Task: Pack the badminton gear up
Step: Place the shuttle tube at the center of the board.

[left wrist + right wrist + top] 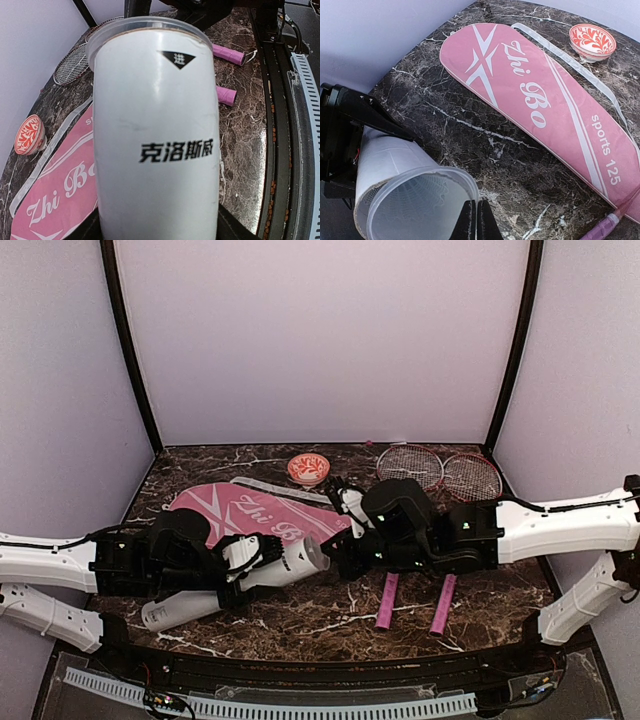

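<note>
The marble table (300, 625) is spread with the gear. Largest on it is the pink "Zhi Bo" cover (250, 510), lying flat towards the left and back. It looks limp and thin, so I'd expect it to sag and fold if lifted by one corner; its edge or the pale strap (580, 75) beside it seems the sensible place to take it.

The two red-framed rackets (410, 465) lie side by side on the right, heads at the back and pink handles (388, 602) pointing to the near edge. They are light and stiff, I'd judge, with strings best left alone. The wrapped grips are the place to pinch.

The long white tube (290, 560) is off the table at its lidded end, slanting across the front left. The left tool (245, 562) is clasped round its body. The wall looks smooth and thin, likely slippery and easy to dent, so a gentle hold round the barrel suits it, not the rim. Something pale and ribbed shows inside the mouth; I cannot tell what.

The right tool (476, 220) has its fingers pressed together with the thin rim of the tube's clear lid between them, tips right at the tube's rim.

A small patterned bowl (308, 469) sits at the back.
</note>
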`<state>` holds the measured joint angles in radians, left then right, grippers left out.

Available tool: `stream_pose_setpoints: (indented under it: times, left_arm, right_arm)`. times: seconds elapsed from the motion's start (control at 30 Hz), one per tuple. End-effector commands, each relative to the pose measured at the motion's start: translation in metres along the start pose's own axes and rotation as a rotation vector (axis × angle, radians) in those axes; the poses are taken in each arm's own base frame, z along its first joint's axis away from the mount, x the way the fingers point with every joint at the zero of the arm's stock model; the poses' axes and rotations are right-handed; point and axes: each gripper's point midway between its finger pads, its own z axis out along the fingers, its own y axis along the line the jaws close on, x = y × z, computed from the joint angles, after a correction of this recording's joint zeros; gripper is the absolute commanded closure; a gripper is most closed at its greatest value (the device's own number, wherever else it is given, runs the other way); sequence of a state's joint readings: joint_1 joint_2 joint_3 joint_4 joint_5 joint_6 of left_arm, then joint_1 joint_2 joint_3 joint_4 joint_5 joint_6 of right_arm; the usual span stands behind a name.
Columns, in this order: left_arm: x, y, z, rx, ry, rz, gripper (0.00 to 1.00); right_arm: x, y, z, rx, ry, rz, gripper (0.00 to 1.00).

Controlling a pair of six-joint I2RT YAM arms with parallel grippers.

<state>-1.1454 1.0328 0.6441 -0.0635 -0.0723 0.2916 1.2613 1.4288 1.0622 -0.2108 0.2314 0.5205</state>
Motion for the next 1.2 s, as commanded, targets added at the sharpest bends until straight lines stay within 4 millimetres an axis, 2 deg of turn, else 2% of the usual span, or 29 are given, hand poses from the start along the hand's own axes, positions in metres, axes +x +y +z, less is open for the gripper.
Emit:
stream_pose_setpoints:
  times: [0.0, 0.2, 0.43, 0.63, 0.93, 1.17]
  left_arm:
    - [-0.02, 0.008, -0.002, -0.032, -0.076, -0.028, 0.36]
    - [-0.018, 0.012, -0.001, -0.055, -0.063, -0.029, 0.36]
    - [-0.016, 0.017, 0.0, -0.084, -0.052, -0.031, 0.36]
    - [-0.019, 0.01, -0.001, -0.041, -0.07, -0.028, 0.36]
    - [-0.02, 0.003, -0.003, 0.002, -0.081, -0.027, 0.36]
    - [-0.021, 0.003, -0.004, 0.002, -0.086, -0.025, 0.35]
  right_arm:
    - [0.015, 0.025, 0.002, -0.085, 0.06, -0.059, 1.0]
    - [0.016, 0.03, 0.003, -0.079, 0.07, -0.082, 1.0]
    - [0.01, 0.01, -0.003, 0.03, 0.041, -0.026, 1.0]
    - [0.007, 0.003, -0.006, 0.062, 0.012, 0.016, 1.0]
    - [-0.018, -0.003, -0.013, 0.11, -0.081, 0.105, 1.0]
    - [-0.023, -0.004, -0.011, 0.117, -0.085, 0.106, 1.0]
